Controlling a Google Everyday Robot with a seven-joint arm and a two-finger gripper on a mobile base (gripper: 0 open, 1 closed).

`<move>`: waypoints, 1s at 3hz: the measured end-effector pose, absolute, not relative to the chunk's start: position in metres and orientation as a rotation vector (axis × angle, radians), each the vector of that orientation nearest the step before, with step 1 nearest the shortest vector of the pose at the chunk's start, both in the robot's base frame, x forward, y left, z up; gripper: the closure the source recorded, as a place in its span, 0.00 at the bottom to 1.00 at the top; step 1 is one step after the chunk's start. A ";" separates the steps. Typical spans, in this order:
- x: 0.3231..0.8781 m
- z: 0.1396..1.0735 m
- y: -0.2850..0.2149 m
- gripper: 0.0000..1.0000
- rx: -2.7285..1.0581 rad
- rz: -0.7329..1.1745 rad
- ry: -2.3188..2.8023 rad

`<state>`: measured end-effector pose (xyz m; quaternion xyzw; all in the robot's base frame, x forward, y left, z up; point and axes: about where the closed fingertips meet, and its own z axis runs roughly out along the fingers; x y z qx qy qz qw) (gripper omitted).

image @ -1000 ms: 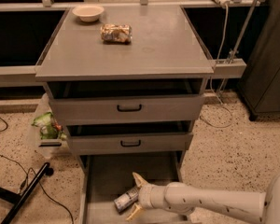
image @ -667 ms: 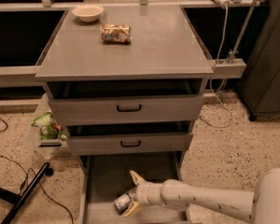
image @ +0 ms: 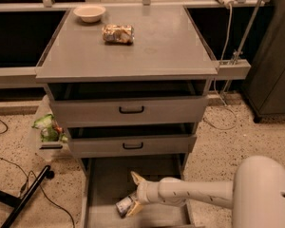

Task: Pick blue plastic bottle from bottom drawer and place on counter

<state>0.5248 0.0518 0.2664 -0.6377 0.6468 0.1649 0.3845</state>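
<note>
Your claw [image: 133, 193] sits low inside the open bottom drawer [image: 104, 184], its fingers spread apart and gripping nothing. The bottle [image: 124, 206] lies on its side on the drawer floor, right at the lower finger; you cannot tell whether they touch. The arm [image: 190, 194] reaches in from the right. The worktop [image: 147, 46] above carries a bowl [image: 89, 12] at its back left corner and a foil snack packet [image: 118, 33] near it. The top drawer [image: 128, 109] and the middle drawer [image: 132, 145] stand slightly pulled out.
</note>
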 end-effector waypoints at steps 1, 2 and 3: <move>0.537 0.227 0.053 0.00 -1.654 0.508 1.648; 0.537 0.225 0.055 0.00 -1.660 0.512 1.647; 0.540 0.215 0.061 0.00 -1.670 0.535 1.647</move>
